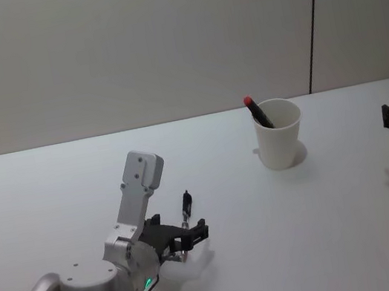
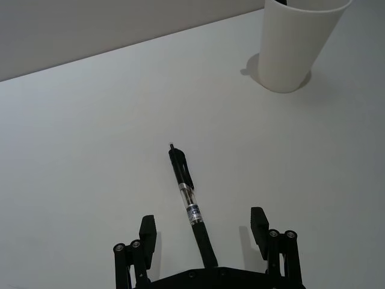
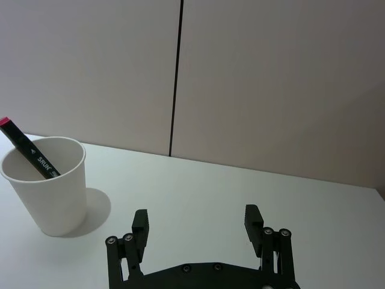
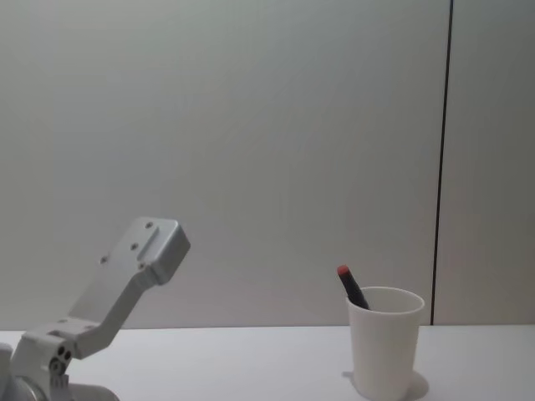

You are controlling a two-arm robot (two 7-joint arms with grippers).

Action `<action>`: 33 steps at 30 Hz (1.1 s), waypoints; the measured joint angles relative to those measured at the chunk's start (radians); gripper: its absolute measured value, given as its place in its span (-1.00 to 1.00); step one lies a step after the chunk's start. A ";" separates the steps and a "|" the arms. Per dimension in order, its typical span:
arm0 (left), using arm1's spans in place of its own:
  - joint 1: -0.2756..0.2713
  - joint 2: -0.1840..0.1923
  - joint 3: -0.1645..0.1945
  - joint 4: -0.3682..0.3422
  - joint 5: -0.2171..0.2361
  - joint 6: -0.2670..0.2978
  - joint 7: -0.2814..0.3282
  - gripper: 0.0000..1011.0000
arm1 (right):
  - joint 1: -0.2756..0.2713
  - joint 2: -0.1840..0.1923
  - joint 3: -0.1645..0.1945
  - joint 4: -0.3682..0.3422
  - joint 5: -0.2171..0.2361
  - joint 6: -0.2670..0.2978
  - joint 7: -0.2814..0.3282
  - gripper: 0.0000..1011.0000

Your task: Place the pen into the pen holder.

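Left gripper (image 2: 203,217) astride pen (image 2: 187,194), tip forward

A white bench (image 1: 51,186) runs back to a pale grey wall (image 1: 124,45). On the robot's right, a thin dark vertical seam (image 1: 312,19) divides the wall into panels. A retractable pen (image 2: 187,198) lies flat on the near left part of the bench. It has a black clip, a clear middle barrel with a small label, and a black grip. Its clip end points toward the wall.
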 joint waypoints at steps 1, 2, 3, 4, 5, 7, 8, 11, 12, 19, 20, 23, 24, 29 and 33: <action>-0.001 -0.001 0.000 0.004 0.001 0.000 -0.002 0.98 | 0.000 0.000 0.000 0.000 0.000 0.000 0.000 0.98; -0.001 -0.001 0.000 0.007 0.002 0.000 -0.003 0.98 | 0.000 0.000 0.000 0.000 0.000 0.000 0.000 0.98; -0.002 -0.002 0.000 0.010 0.003 0.000 -0.005 0.98 | 0.000 0.000 0.000 0.000 0.000 0.000 0.000 0.98; -0.003 -0.003 -0.001 0.017 0.005 0.000 -0.009 0.98 | 0.000 0.000 0.000 0.000 0.000 0.000 0.000 0.98; -0.004 -0.004 -0.001 0.019 0.006 0.000 -0.010 0.98 | 0.000 0.000 0.000 0.000 0.000 0.000 0.000 0.98; -0.006 -0.005 -0.001 0.029 0.009 -0.002 -0.015 0.98 | 0.000 0.000 0.000 0.000 0.000 0.000 0.000 0.98; -0.007 -0.006 -0.002 0.032 0.010 -0.003 -0.016 0.98 | 0.000 0.000 0.000 0.000 0.000 0.000 0.000 0.98; -0.010 -0.008 -0.003 0.047 0.014 -0.008 -0.024 0.98 | 0.000 0.000 0.000 0.000 0.000 0.000 0.000 0.98; -0.010 -0.008 -0.003 0.047 0.014 -0.008 -0.024 0.98 | 0.000 0.000 0.000 0.000 0.000 0.000 0.000 0.98; -0.017 -0.013 -0.005 0.072 0.022 -0.012 -0.040 0.98 | 0.000 0.000 0.000 0.000 0.000 0.000 0.000 0.98; -0.019 -0.014 -0.006 0.078 0.025 -0.012 -0.045 0.98 | 0.000 0.000 0.000 0.000 0.000 0.000 0.000 0.98; -0.024 -0.015 -0.006 0.089 0.031 -0.012 -0.053 0.98 | 0.000 0.000 0.000 0.000 0.000 0.000 0.000 0.98; -0.024 -0.016 -0.006 0.091 0.033 -0.012 -0.056 0.98 | 0.000 0.000 0.000 0.000 0.000 0.000 0.000 0.98; -0.031 -0.018 -0.007 0.107 0.045 -0.011 -0.071 0.98 | 0.000 0.000 0.000 0.000 0.000 0.000 0.000 0.98; -0.037 -0.020 -0.008 0.120 0.055 -0.010 -0.084 0.98 | 0.000 0.000 0.000 0.000 0.000 0.000 0.000 0.98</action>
